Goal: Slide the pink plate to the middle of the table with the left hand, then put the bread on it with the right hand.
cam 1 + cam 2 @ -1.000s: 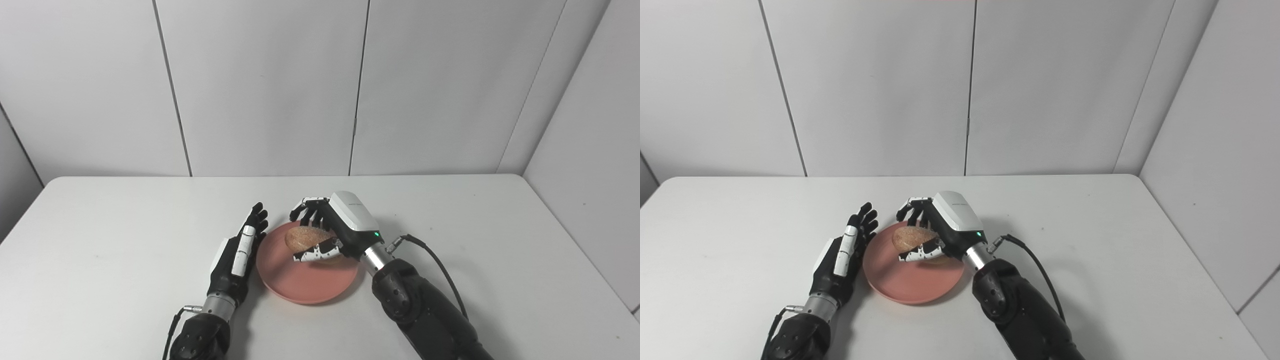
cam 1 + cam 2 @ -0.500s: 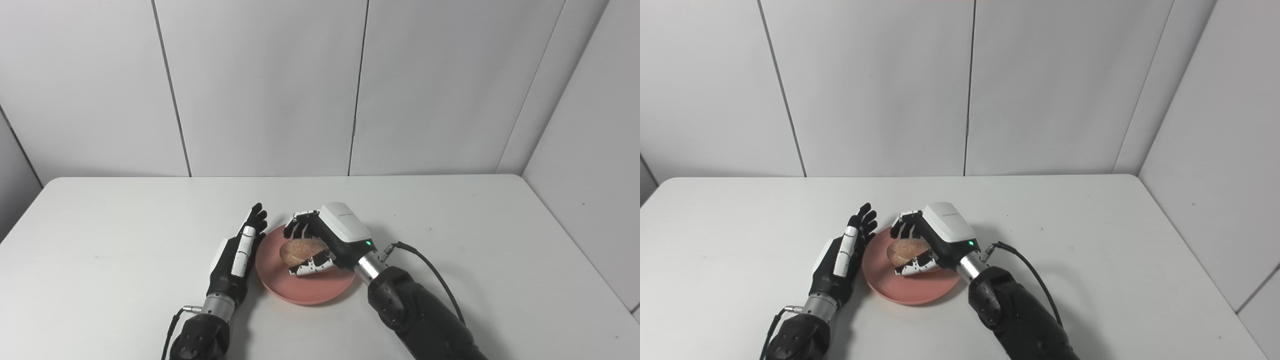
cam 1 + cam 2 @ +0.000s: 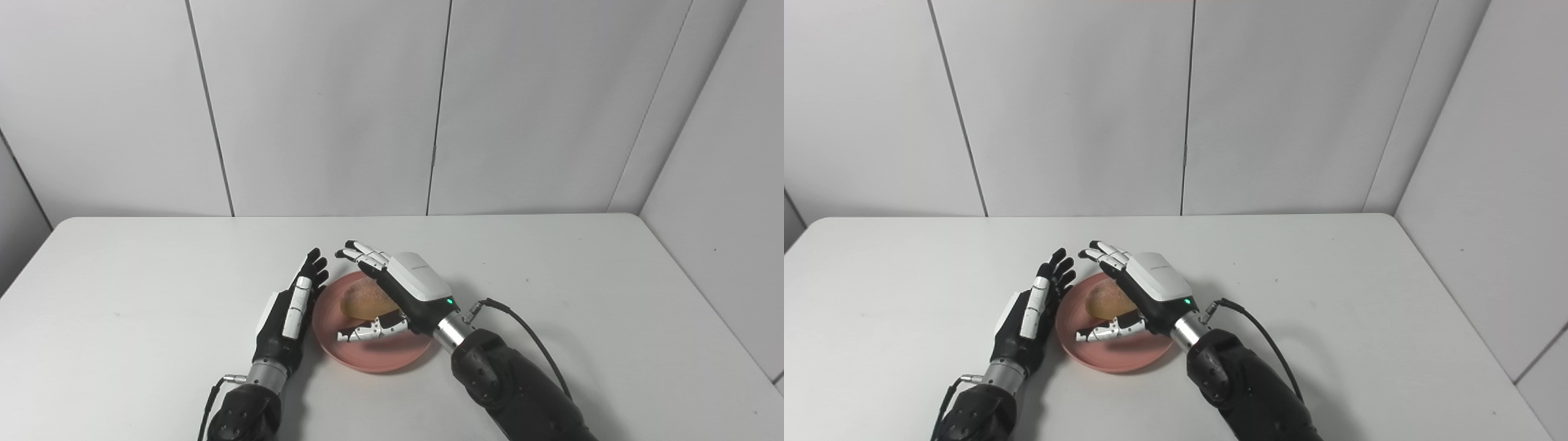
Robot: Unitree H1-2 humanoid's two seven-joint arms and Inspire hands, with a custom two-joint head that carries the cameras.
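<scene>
Pink plate (image 3: 380,355) is sitting mid-tabletop (image 3: 122,294), with the bread (image 3: 364,303) now resting on it. Right hand (image 3: 392,294) is spreading its fingers wide after gripping the bread half a second earlier; release appears complete. Left hand (image 3: 291,315) is held edge-on and empty just beside the rim.

I can read no text anywhere; the faint mark on my right hand (image 3: 411,283) is too small.
</scene>
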